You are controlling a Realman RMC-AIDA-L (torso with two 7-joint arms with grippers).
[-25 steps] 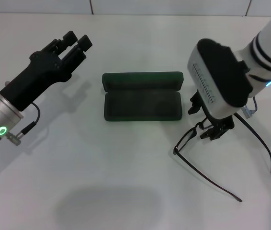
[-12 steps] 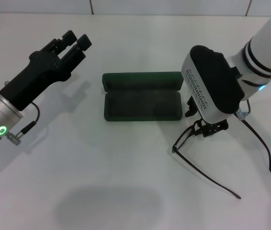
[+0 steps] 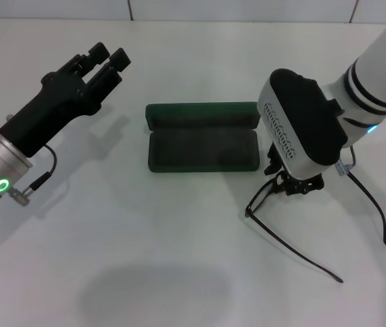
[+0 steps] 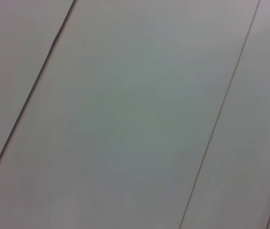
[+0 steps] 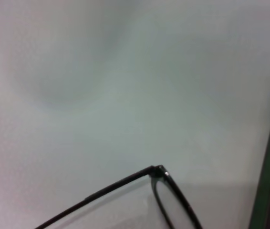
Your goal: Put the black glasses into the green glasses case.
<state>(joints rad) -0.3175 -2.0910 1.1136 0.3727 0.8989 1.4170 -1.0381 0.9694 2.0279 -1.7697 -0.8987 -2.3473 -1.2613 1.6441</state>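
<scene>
1. You see the green glasses case (image 3: 202,139) lying open and empty.
2. The black glasses (image 3: 316,218) lie on the table just beside it, temples unfolded.
3. Your right gripper (image 3: 294,184) is down at the frame; its grip cannot be made out.
4. Your left gripper (image 3: 108,60) hangs idle, jaws slightly apart, holding nothing.

A plain white table (image 3: 179,259) fills the frame. The green glasses case (image 3: 202,146) is laid open at its centre, and the black glasses (image 3: 295,242) are spread on it at lower right, just beside the case's right end.
</scene>
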